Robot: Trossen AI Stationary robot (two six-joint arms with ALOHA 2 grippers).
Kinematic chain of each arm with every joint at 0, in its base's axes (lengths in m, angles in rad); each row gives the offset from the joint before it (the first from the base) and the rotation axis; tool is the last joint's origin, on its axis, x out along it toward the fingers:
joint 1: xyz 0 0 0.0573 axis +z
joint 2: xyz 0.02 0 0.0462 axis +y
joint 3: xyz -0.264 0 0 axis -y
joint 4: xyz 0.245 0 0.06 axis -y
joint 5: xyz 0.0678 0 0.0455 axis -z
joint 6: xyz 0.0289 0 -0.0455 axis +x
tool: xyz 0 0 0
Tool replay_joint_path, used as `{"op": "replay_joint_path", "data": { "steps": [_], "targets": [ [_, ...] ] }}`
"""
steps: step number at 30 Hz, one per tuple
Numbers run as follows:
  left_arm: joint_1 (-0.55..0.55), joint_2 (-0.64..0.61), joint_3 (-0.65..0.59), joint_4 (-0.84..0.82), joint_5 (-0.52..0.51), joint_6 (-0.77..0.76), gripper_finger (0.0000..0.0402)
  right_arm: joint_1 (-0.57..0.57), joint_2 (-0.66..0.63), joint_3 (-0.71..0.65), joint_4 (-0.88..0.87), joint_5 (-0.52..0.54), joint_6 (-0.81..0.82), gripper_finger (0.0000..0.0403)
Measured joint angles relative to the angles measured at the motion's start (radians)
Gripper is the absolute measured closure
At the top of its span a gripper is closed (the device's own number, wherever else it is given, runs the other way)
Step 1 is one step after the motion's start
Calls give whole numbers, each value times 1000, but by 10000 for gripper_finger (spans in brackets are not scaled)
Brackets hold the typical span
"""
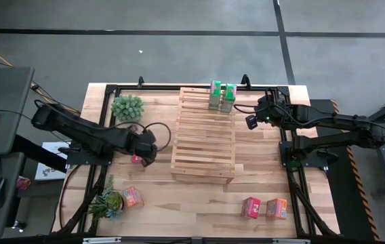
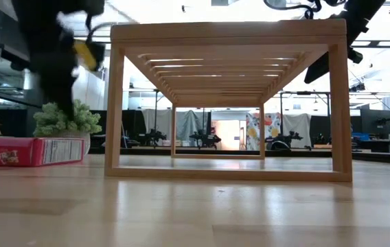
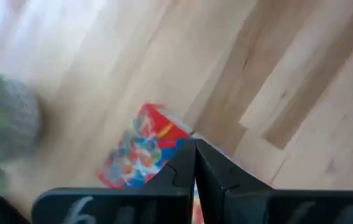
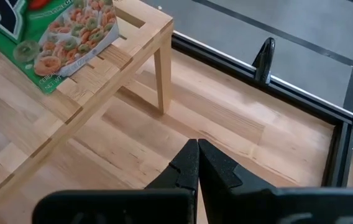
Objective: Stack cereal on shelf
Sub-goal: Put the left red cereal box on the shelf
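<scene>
**Asker:** Pale wood seems to fill the table. What is it?

**Describer:** A slatted wooden shelf [image 1: 203, 139] stands in the middle of the plank tabletop [image 1: 179, 203]. Two green cereal boxes [image 1: 221, 96] stand upright side by side on its far end, printed with coloured cereal rings.

**Asker:** Where are the other boxes?

**Describer:** A red-pink box [image 1: 137, 159] lies on the table left of the shelf. An orange box [image 1: 132, 196] lies near the left front, beside a small potted plant [image 1: 106, 202]. Another red-pink box [image 1: 250, 207] and an orange box [image 1: 276, 208] stand just beside each other at the near right.

**Asker:** And the arms?

**Describer:** The left gripper [image 1: 145, 157] hangs over the table just beside the red-pink box on the left; its fingers [image 3: 183, 171] are pressed together, gripping nothing. In the left wrist view that box shows just past the fingertips. The right gripper [image 1: 252, 121] hovers to the right of the shelf's far end, near the green boxes but apart from them, fingers together and empty. A second potted plant [image 1: 127, 106] sits at the far left.
</scene>
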Motion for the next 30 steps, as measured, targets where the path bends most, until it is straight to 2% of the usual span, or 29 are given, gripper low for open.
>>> {"op": "replay_joint_path", "data": {
  "steps": [2, 5, 8, 11, 13, 19, 25, 30],
  "targets": [
    [1, -3, 50, -119, 24, 41, 401, 0, 0, 0, -1, -1, 0, 402],
    [10, -3, 90, -250, 85, 1, 401, 0, 0, 0, -4, -2, 0, 402],
    [30, 6, 72, -399, 177, -66, 401, 0, 0, 0, -7, -4, 0, 402],
    [42, 5, 19, -407, 246, -104, 401, 0, 0, 0, -7, -4, 0, 402],
    [48, 5, -29, -382, 281, -106, 401, 0, 0, 0, -7, -4, 0, 402],
    [55, 5, -142, -170, 352, -87, 401, 0, 0, 0, -7, -1, 0, 402],
    [51, 4, -167, -33, 426, -86, 401, 0, 0, 0, -7, -1, 0, 402],
    [51, 4, -188, 174, 505, -33, 401, 0, 0, 0, -6, 0, 0, 402]
  ]
}}
